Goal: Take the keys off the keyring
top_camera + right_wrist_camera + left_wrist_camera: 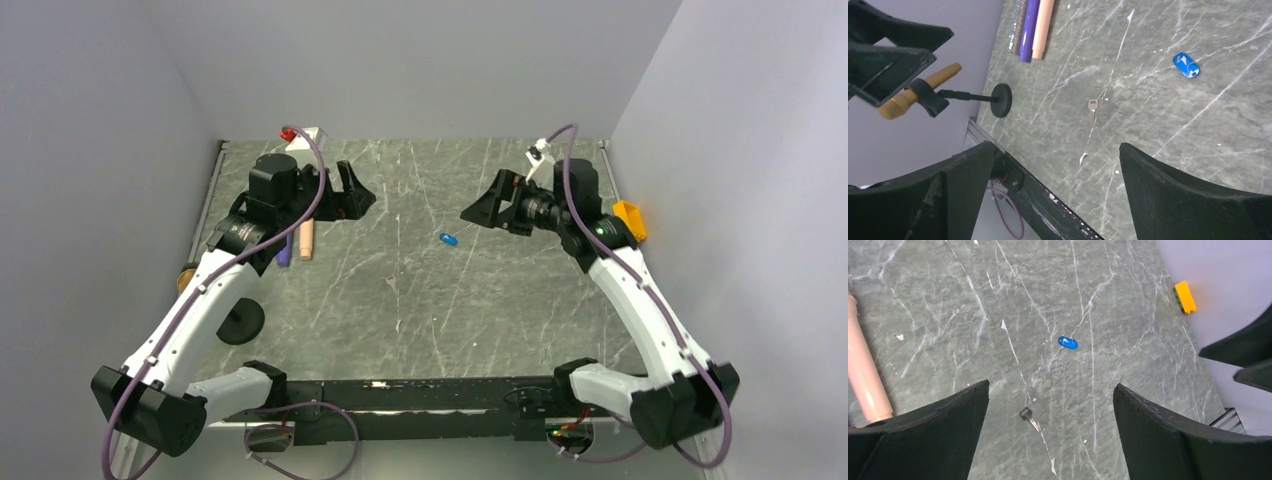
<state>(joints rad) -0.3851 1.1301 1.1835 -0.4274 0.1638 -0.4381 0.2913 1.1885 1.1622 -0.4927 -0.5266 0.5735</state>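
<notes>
A small silvery key [390, 283] with a dark head lies flat on the marbled table [520, 320], on its own. It also shows in the left wrist view as the key [1029, 418] and in the right wrist view as the key [1092, 109]. A bright blue oval tag [447, 239] lies apart from it, further back; the same tag [1068, 342] [1186, 65] shows in both wrist views. Whether a keyring sits on the tag is too small to tell. My left gripper [360, 195] [1050, 385] hangs open above the table, holding nothing. My right gripper [482, 200] [1056, 145] is open and holds nothing too.
Peach [305, 238] and purple [285, 250] cylinders lie at the left, under the left arm. A black round-based stand [240, 320] sits near the left edge. An orange block [630, 218] is at the right wall and a red-and-white camera mount is on my left arm.
</notes>
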